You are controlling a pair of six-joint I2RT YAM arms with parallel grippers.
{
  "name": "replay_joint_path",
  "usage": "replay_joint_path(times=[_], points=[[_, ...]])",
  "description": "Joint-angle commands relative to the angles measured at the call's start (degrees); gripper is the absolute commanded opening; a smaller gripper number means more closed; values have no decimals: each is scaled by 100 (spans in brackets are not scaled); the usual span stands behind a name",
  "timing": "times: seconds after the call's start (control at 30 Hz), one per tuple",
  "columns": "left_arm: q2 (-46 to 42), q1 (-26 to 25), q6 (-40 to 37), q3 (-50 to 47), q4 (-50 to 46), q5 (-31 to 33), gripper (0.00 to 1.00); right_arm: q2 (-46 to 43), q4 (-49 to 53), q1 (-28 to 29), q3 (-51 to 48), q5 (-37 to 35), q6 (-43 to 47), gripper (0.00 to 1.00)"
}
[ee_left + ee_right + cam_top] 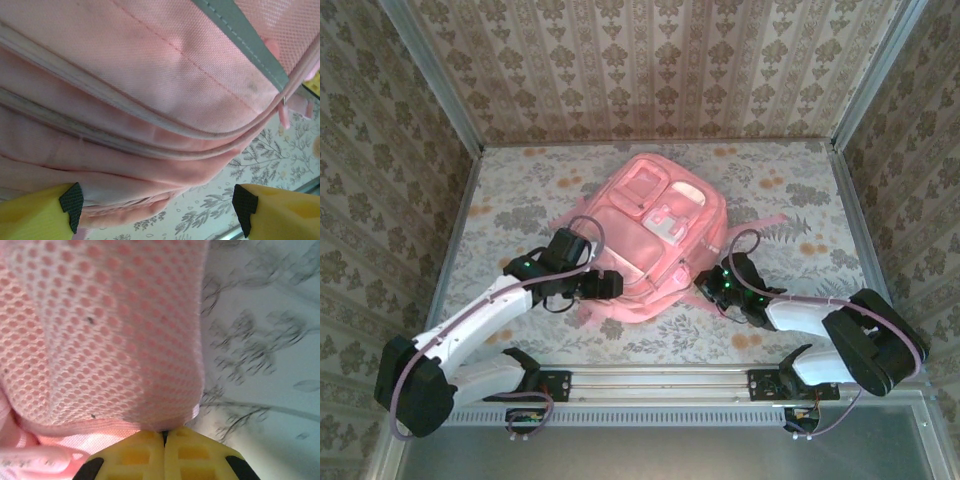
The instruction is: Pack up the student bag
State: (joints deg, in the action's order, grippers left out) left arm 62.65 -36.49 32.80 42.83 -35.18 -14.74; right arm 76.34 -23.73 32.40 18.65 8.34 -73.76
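The student bag (650, 240), a large pink backpack, lies flat in the middle of the table with its front pockets facing up. My left gripper (610, 285) is at its near left corner, open wide, yellow fingers either side of the bag's lower edge (150, 75) without touching it. My right gripper (705, 283) is at the near right corner. Its yellow fingers (164, 432) are pressed together, with the rim of the pink mesh panel (100, 330) caught at their tips. A zip pull (283, 115) hangs at the bag's side.
The table (520, 180) has a pale floral cover and is boxed in by wallpapered walls with metal posts at the corners. A metal rail (660, 378) carrying both arm bases runs along the near edge. Bare cover (260, 340) lies right of the mesh.
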Motion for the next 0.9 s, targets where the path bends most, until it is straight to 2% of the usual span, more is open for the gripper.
replay_joint_path(times=[0.0, 0.1, 0.27, 0.47, 0.53, 0.6, 0.67, 0.73, 0.87], points=[[173, 81, 43, -95, 257, -14, 89, -88, 74, 429, 309, -31, 194, 0], [426, 85, 34, -50, 435, -73, 88, 116, 99, 772, 542, 177, 352, 0], [959, 89, -26, 182, 649, -76, 88, 756, 202, 1243, 1139, 977, 970, 0], [1400, 45, 63, 375, 952, -304, 82, 1458, -95, 1500, 1679, 1530, 1091, 19], [1399, 50, 42, 402, 914, -264, 81, 1375, -187, 1500, 1737, 1648, 1162, 26], [1311, 87, -38, 449, 744, -147, 81, 909, 353, 1461, 1768, 1428, 1511, 35], [1173, 148, -104, 480, 546, 5, 81, 260, 1373, 1427, 1916, 1006, 2129, 44], [980, 248, -115, 465, 407, 123, 81, -408, 2550, 1322, 2178, 463, 2724, 56], [601, 457, -116, 455, 152, 230, 81, -954, 4243, 667, 2765, -255, 3286, 64]])
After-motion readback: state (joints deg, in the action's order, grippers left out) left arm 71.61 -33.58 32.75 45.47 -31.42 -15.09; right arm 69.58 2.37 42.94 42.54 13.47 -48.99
